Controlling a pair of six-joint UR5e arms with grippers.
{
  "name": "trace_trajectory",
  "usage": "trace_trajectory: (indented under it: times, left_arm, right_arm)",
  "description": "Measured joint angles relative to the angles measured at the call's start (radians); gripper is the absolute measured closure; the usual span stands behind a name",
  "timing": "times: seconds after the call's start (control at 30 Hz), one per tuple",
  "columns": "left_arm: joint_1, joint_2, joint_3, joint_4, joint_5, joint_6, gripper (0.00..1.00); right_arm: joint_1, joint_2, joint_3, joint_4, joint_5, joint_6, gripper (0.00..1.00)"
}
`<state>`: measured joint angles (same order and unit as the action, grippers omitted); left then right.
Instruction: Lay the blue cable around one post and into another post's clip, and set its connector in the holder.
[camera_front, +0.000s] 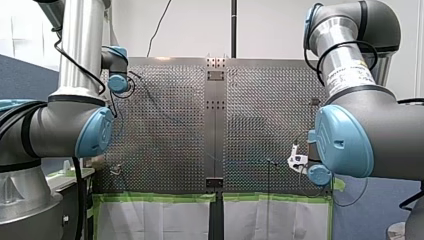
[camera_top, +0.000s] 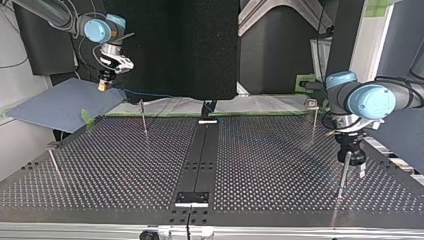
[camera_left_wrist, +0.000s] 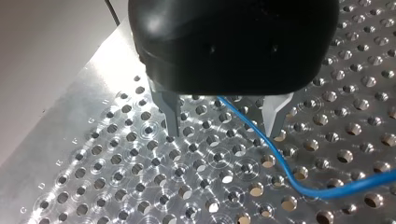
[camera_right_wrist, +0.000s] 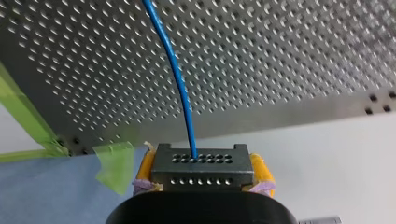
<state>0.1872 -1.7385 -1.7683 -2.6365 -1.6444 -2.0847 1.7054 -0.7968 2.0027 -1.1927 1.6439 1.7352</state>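
My right gripper clamps the connector, the blue cable running out over the table. My left gripper's jaws stand wide astride the cable; close them loosely, so it slides while rounding the post.

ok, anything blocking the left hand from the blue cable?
Nothing visible. In the left wrist view the left hand is open, and the blue cable runs between its fingers, close to the pale one, with only the perforated table beneath.
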Motion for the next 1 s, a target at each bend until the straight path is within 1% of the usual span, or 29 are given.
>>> trace_trajectory:
  times: [0.17, 0.27, 0.37, 0.53, 0.67, 0.77, 1.0]
  left_arm:
    - [-0.001, 0.0, 0.0, -0.001, -0.002, 0.001, 0.13]
    - [-0.002, 0.0, 0.0, -0.002, -0.002, 0.002, 0.13]
    - [-0.002, 0.0, 0.0, -0.002, -0.002, 0.003, 0.13]
    - [-0.002, 0.0, 0.0, -0.003, -0.002, 0.003, 0.13]
    - [-0.003, 0.0, 0.0, -0.004, -0.002, 0.003, 0.13]
    - [-0.004, 0.0, 0.0, -0.004, -0.002, 0.007, 0.13]
    - [-0.006, 0.0, 0.0, -0.011, -0.003, 0.011, 0.13]
  right_arm:
    - [0.007, 0.0, 0.0, 0.029, -0.042, -0.034, 1.0]
    - [0.008, 0.003, 0.0, 0.044, -0.051, -0.058, 1.0]
    - [0.008, 0.017, 0.0, 0.044, -0.053, -0.073, 1.0]
    - [0.005, 0.047, 0.0, 0.033, -0.055, -0.086, 1.0]
    - [0.001, 0.053, -0.007, 0.027, -0.057, -0.093, 1.0]
    - [0.0, 0.054, -0.014, 0.027, -0.06, -0.095, 1.0]
    - [0.0, 0.056, -0.018, 0.025, -0.064, -0.094, 1.0]
